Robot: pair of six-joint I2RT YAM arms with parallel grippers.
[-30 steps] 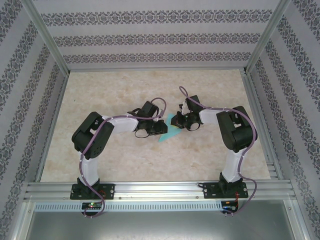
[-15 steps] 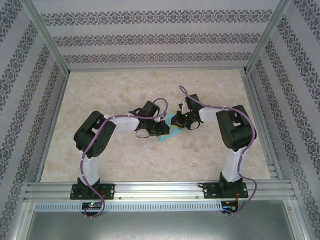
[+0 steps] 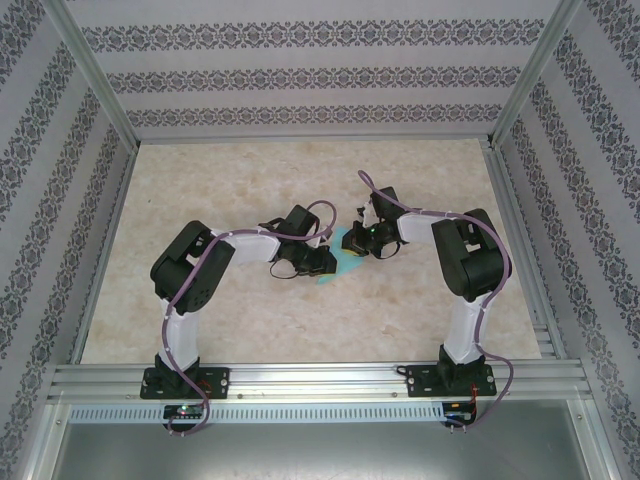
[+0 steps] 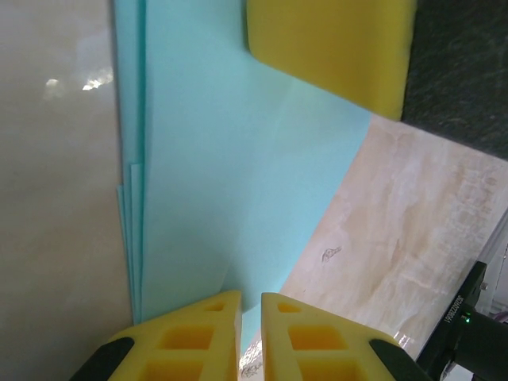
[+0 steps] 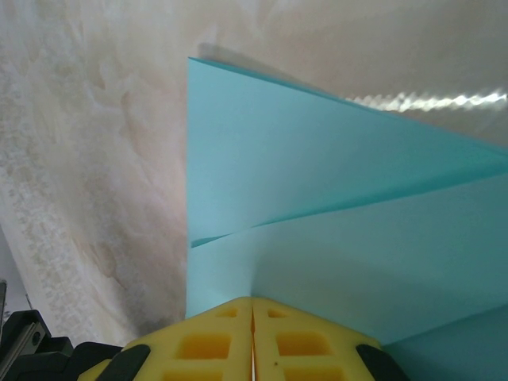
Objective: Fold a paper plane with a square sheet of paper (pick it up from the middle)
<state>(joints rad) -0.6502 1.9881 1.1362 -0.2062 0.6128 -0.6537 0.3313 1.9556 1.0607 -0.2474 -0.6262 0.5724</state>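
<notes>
The turquoise paper (image 3: 338,268) lies folded in the middle of the table, between my two grippers. Close up it shows stacked layers along one straight edge (image 4: 238,175) and two overlapping flaps (image 5: 333,198). My right gripper (image 3: 352,240) is shut on the lower flap, which rises in a crease to its tips (image 5: 252,300). One of its yellow pads (image 4: 325,48) rests over the sheet's far end. My left gripper (image 3: 322,262) sits at the paper's near corner (image 4: 250,298). Its jaws are nearly together, with a thin slit through which paper and table show.
The pale marbled table (image 3: 250,180) is ringed by patterned walls and an aluminium frame (image 3: 300,378) at the near edge. Both arms bend inward toward the centre, with their cables looping above the wrists.
The left gripper has crept a little toward the near edge of the table. The right arm has barely moved. Neither gripper has changed its opening.
</notes>
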